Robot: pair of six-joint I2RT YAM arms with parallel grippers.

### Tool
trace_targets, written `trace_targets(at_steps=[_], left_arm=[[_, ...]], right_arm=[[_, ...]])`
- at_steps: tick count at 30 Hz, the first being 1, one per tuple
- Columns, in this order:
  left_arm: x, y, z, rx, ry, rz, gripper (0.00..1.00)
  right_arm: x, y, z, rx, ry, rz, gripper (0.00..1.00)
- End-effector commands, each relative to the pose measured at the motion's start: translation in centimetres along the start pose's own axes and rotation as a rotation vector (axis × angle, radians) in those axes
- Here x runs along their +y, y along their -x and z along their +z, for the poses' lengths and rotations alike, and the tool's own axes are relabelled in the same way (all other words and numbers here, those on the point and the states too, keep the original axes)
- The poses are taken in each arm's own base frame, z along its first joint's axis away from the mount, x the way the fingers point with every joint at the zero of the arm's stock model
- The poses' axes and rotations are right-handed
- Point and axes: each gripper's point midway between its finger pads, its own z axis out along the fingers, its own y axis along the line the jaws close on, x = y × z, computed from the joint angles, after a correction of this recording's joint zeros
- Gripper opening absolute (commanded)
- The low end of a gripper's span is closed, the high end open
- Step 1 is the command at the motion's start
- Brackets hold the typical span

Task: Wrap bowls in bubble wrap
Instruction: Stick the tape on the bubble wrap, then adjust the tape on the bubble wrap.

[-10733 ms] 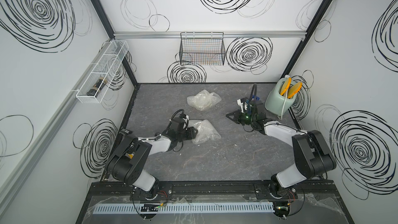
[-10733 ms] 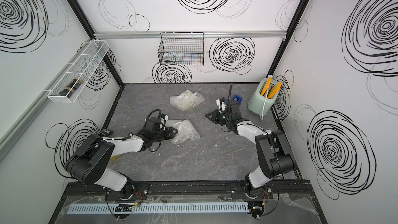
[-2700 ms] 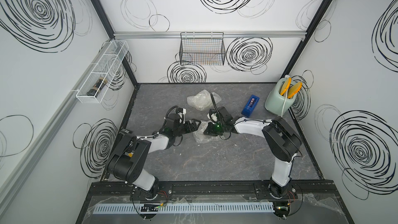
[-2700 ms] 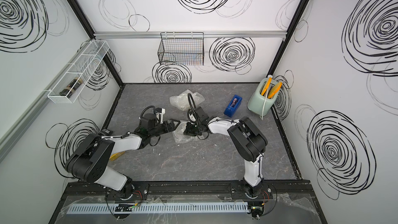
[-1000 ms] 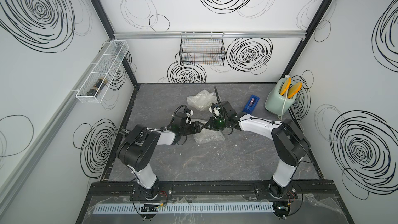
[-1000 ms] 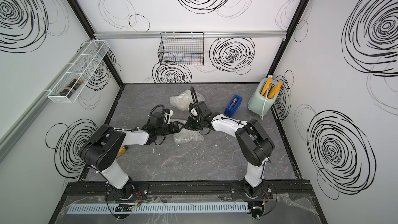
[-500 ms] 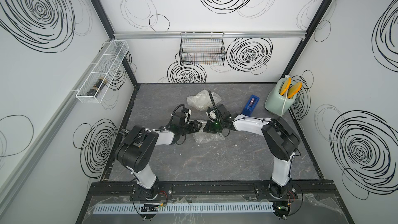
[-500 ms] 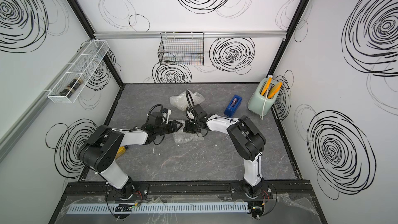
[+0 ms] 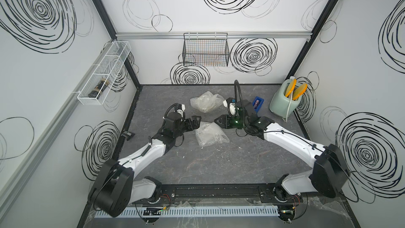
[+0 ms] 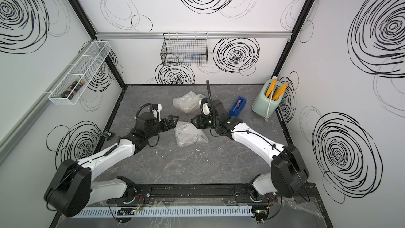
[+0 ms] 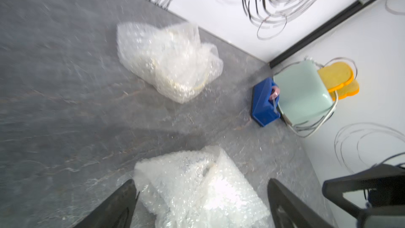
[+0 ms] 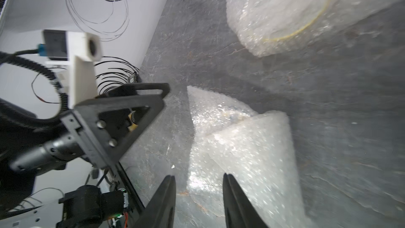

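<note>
Bubble wrap (image 9: 210, 133) between left claw (image 9: 198, 121) and right claw (image 9: 216, 121), seemingly apart.

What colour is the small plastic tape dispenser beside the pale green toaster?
The tape dispenser is solid blue; the left wrist view shows it best.

Bright, even, diffuse light fills both top views, which are sharp throughout, with wide-angle stretch toward the corners. Only faint, soft shadows lie on the surface (image 9: 219, 161). Both wrist views smear with motion blur, and the bubble wrap (image 11: 197, 189) glares white there.
</note>
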Motion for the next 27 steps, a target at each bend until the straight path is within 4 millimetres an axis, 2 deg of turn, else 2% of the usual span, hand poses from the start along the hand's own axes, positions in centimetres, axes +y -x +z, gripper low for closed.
trace_targets(at_steps=[1, 4, 7, 10, 12, 15, 18, 20, 24, 27], left_arm=[[3.9, 0.5, -3.0, -0.112, 0.185, -0.002, 0.97], [4.8, 1.8, -6.1, -0.24, 0.217, -0.012, 0.99], [5.6, 2.4, -8.5, -0.325, 0.256, -0.011, 0.99], [6.8, 2.3, -10.0, -0.378, 0.293, -0.016, 0.99], [7.0, 1.9, -10.2, -0.381, 0.281, -0.021, 0.98], [6.3, 0.9, -9.5, -0.342, 0.215, -0.016, 0.94], [5.5, -0.4, -8.2, -0.266, 0.152, -0.02, 0.91], [5.1, -1.4, -7.2, -0.204, 0.121, -0.027, 0.9], [4.0, -3.2, -5.3, -0.098, 0.038, -0.046, 0.91], [3.2, -4.0, -4.3, -0.049, -0.011, -0.052, 0.91]], right_arm=[[-3.2, 1.0, -3.0, -0.12, -0.136, -0.074, 0.48], [-6.3, 1.8, -6.4, -0.266, -0.225, -0.08, 0.52], [-7.7, 1.9, -9.2, -0.372, -0.233, -0.082, 0.55], [-7.8, 1.5, -10.3, -0.405, -0.203, -0.104, 0.55], [-6.3, 1.1, -9.9, -0.398, -0.109, -0.132, 0.45], [-2.5, 0.1, -7.4, -0.301, 0.084, -0.152, 0.28], [1.3, -1.5, -3.0, -0.154, 0.134, -0.209, 0.21], [2.5, -2.6, 0.1, -0.073, 0.119, -0.218, 0.2], [2.1, -4.1, 6.2, 0.091, 0.066, -0.161, 0.12], [1.3, -5.1, 9.3, 0.18, 0.026, -0.155, 0.1]])
